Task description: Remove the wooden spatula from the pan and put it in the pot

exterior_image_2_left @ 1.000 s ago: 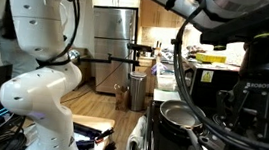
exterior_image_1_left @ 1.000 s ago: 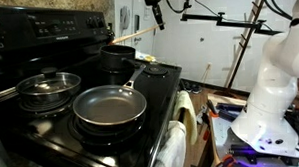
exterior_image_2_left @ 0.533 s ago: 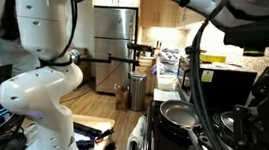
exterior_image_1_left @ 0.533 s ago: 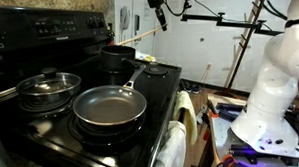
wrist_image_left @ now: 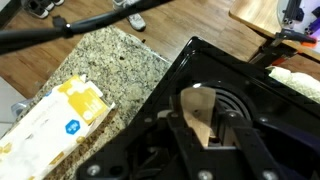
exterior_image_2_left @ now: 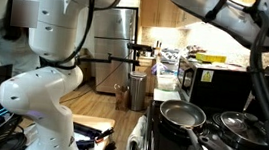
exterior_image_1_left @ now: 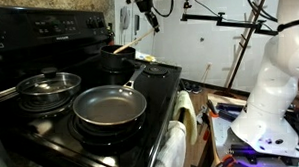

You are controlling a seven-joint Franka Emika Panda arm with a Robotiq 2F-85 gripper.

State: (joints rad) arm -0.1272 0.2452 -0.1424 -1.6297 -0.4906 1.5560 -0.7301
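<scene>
My gripper (exterior_image_1_left: 147, 22) hangs high over the back of the stove, shut on the wooden spatula (exterior_image_1_left: 138, 39). In the wrist view the tan handle end (wrist_image_left: 197, 106) sticks out between my dark fingers (wrist_image_left: 236, 128), held by my gripper (wrist_image_left: 205, 125), with a round ringed burner beneath it. The dark pot (exterior_image_1_left: 119, 61) stands at the back of the stove, just below and left of my gripper. The frying pan (exterior_image_1_left: 110, 107) sits empty at the front; it also shows in an exterior view (exterior_image_2_left: 183, 113).
A shiny steel pot with a glass lid (exterior_image_1_left: 48, 87) stands left of the pan, also seen in an exterior view (exterior_image_2_left: 240, 124). A granite counter (wrist_image_left: 110, 55) with a yellow-and-white package (wrist_image_left: 60, 120) lies beside the stove. A cloth (exterior_image_1_left: 177, 148) hangs on the oven front.
My gripper has shifted left and tilted, carrying the spatula with it towards the space above the dark pot. The pans have not moved.
</scene>
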